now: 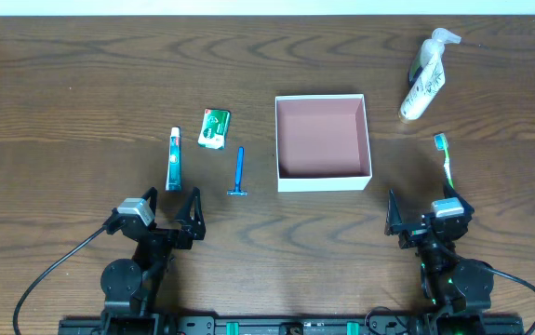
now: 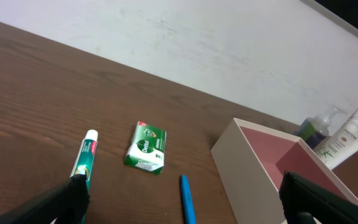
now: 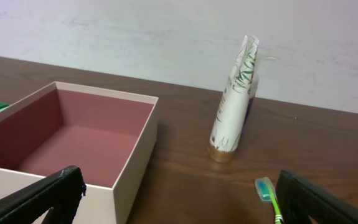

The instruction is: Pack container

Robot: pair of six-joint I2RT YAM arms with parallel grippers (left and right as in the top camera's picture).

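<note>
The container (image 1: pixel 323 182), a square white box with a pink-brown inside, lies empty at the table's middle; it also shows in the left wrist view (image 2: pixel 248 163) and the right wrist view (image 3: pixel 129 168). Left of it lie a blue razor (image 1: pixel 239 171), a green packet (image 1: pixel 215 128) and a toothpaste tube (image 1: pixel 174 159). Right of it stand a white tube (image 1: pixel 423 88) with a pump bottle (image 1: pixel 440 39) behind, and a green toothbrush (image 1: pixel 447 158) lies nearer. My left gripper (image 1: pixel 171 207) is open and empty near the front edge. My right gripper (image 1: pixel 422 210) is open and empty too.
The dark wooden table (image 1: pixel 81 84) runs to a pale wall at the back. In the left wrist view the razor (image 2: pixel 187 199), packet (image 2: pixel 146 147) and toothpaste (image 2: pixel 84 158) lie ahead of the fingers. In the right wrist view the toothbrush (image 3: pixel 271 198) lies by the right finger.
</note>
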